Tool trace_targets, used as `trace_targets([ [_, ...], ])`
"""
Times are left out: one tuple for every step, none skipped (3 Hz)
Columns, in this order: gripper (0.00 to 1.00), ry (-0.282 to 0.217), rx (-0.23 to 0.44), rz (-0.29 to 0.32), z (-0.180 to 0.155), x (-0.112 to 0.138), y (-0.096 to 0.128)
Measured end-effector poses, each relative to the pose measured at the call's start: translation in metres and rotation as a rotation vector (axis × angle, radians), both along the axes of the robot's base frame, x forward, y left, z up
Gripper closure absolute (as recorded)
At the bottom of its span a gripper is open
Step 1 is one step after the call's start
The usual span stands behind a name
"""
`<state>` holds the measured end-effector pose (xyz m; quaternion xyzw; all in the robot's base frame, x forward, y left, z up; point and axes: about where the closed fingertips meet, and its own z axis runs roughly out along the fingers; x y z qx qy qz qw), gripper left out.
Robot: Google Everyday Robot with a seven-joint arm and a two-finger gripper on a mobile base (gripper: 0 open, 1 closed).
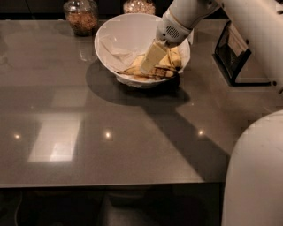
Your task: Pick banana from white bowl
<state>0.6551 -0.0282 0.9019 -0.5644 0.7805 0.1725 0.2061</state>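
The white bowl [117, 31] stands at the back middle of the dark grey table and looks tipped toward the front right. Bananas lie in its lower right part. The overripe banana [142, 74], yellow with dark brown streaks, lies along the bowl's bottom front. Cleaner yellow bananas [175, 57] lie behind it at the right. My gripper [149, 64] reaches down into the bowl from the upper right, and its pale tip is right over the streaked banana, at or very near it. The white wrist [173, 27] hides part of the bowl's right rim.
Two glass jars with brownish contents stand behind the bowl, one at the left [81, 15] and one at the middle [139, 6]. A black wire holder [234, 55] stands to the right. My white arm body [256, 172] fills the front right corner. The table's front edge [110, 184] runs across the bottom.
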Motion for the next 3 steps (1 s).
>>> trace_targets([
  [0.43, 0.027, -0.009, 0.0, -0.008, -0.002, 0.0],
  [0.48, 0.048, -0.016, -0.007, -0.016, -0.004, -0.003],
  [0.51, 0.066, -0.021, -0.017, -0.027, -0.005, -0.007],
])
